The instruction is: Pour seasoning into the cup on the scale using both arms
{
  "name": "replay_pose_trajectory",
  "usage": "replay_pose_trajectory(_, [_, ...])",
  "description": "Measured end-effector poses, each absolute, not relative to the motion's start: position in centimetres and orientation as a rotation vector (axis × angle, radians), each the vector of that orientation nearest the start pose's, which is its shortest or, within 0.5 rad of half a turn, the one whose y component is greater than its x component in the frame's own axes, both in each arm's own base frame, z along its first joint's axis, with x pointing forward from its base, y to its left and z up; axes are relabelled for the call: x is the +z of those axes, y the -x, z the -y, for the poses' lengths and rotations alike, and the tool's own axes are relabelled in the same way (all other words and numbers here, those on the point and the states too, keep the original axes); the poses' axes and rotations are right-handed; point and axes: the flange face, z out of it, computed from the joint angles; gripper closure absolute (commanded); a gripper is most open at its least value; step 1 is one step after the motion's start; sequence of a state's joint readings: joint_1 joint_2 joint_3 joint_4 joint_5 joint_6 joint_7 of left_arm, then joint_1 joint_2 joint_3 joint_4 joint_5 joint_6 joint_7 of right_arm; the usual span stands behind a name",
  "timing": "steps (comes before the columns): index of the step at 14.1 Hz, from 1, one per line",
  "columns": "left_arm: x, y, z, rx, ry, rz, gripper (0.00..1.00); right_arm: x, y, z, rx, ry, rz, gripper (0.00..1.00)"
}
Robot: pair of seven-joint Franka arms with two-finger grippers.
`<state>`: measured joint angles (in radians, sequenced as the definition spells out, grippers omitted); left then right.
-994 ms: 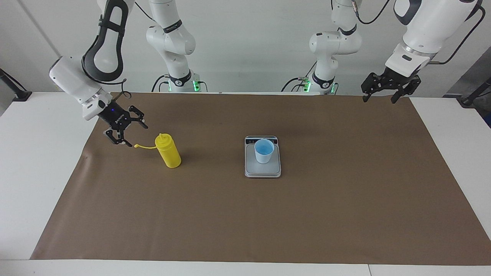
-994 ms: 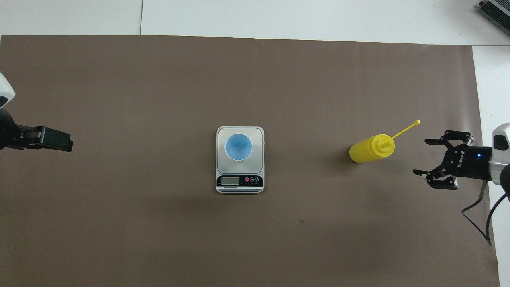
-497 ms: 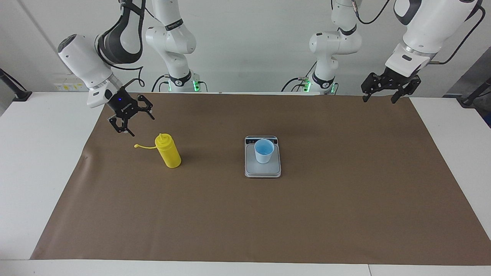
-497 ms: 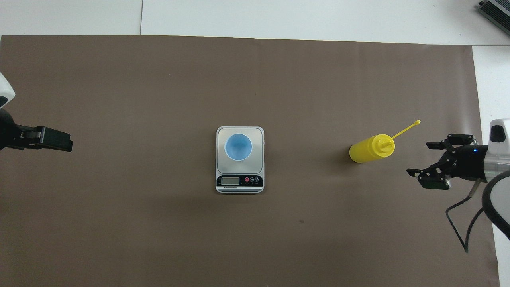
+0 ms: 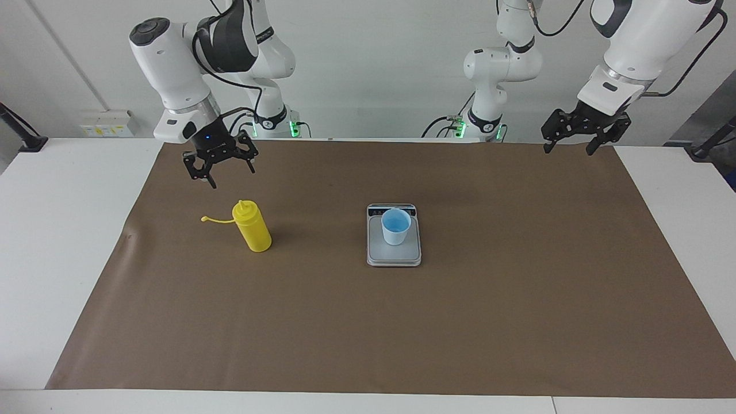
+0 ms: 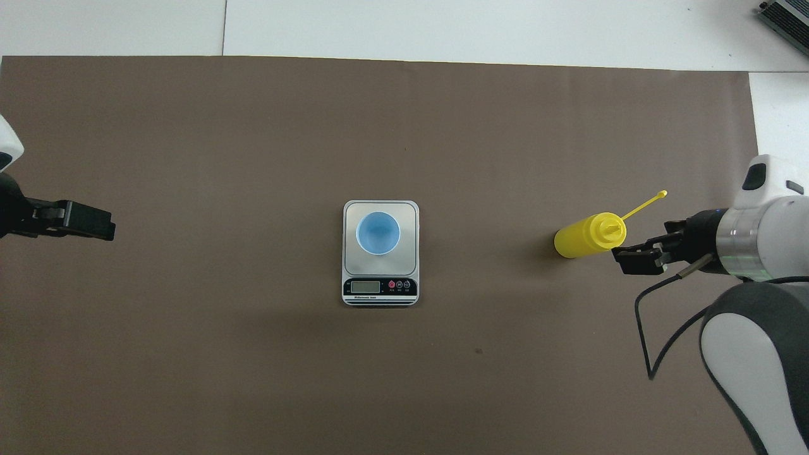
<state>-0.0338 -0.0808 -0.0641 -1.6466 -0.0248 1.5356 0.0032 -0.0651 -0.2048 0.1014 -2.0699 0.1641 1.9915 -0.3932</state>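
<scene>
Two arms over a brown mat (image 5: pixel 402 322) on a white table (image 5: pixel 52 230), pale wall at the robots' end.

The right gripper (image 5: pixel 219 167) hangs in the air with fingers apart, holding nothing, over the mat just beside the seasoning (image 5: pixel 252 226); the bottle stands upright below it, untouched, cap strap sticking out sideways. The cup (image 5: pixel 395 226) sits on the scale (image 5: pixel 394 256) at mid-table, well apart from both grippers. The left gripper (image 5: pixel 578 137) waits, fingers apart and empty, over the mat's corner at its own end. Seen from overhead, the left gripper is cut off by the frame edge and the scale's display cannot be read.
</scene>
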Motion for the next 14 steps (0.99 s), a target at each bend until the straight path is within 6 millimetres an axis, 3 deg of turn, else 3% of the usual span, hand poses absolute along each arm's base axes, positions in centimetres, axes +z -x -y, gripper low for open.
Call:
replay_pose_trajectory(7, [62.9, -52.2, 5.5, 0.049, 3.155, -0.160, 0.00, 58.7, -54.1, -4.3, -0.188, 3.105, 0.173, 0.00])
replay_pose_trajectory(14, [62.9, -52.2, 5.5, 0.049, 3.155, -0.160, 0.00, 59.3, -54.2, -3.8, -0.047, 3.147, 0.148, 0.00])
